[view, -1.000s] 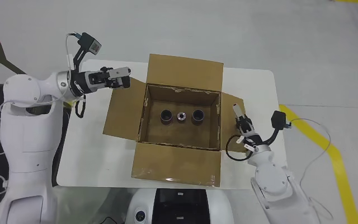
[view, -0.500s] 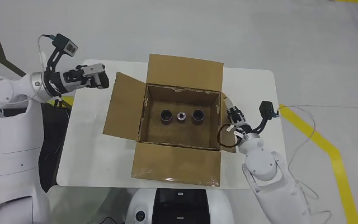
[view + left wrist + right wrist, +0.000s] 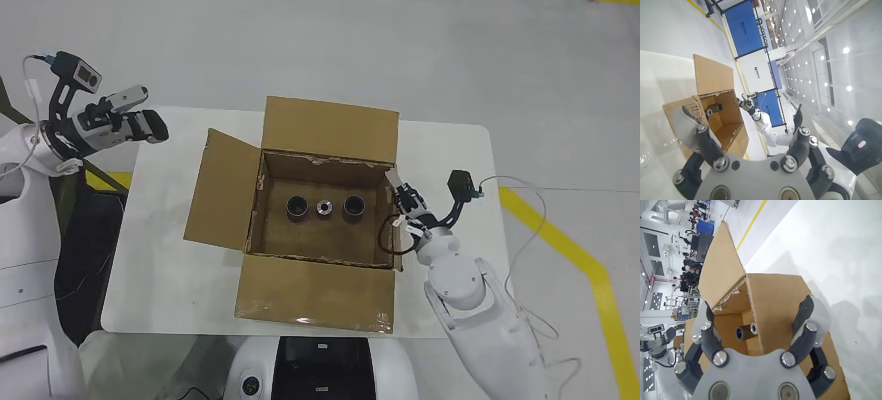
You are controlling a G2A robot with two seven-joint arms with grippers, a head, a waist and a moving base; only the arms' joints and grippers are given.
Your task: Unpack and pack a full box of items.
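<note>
An open cardboard box stands mid-table with its right flap nearly upright and the other three spread. On its floor lie two dark metal cylinders and a small silver ring between them. My right gripper is open at the box's right wall. In the right wrist view its fingers straddle the right flap, with one cylinder lying beyond. My left gripper hangs open and empty over the table's far left corner, well off the left flap. The left wrist view shows the box at a distance.
The white table has bare room left and right of the box. The front flap lies toward the near edge and the back flap toward the far edge. A yellow floor line runs off to the right.
My left gripper drew back leftward from the left flap's far corner to beyond the table corner. My right gripper moved in from the right flap's outer edge to the box's right wall.
</note>
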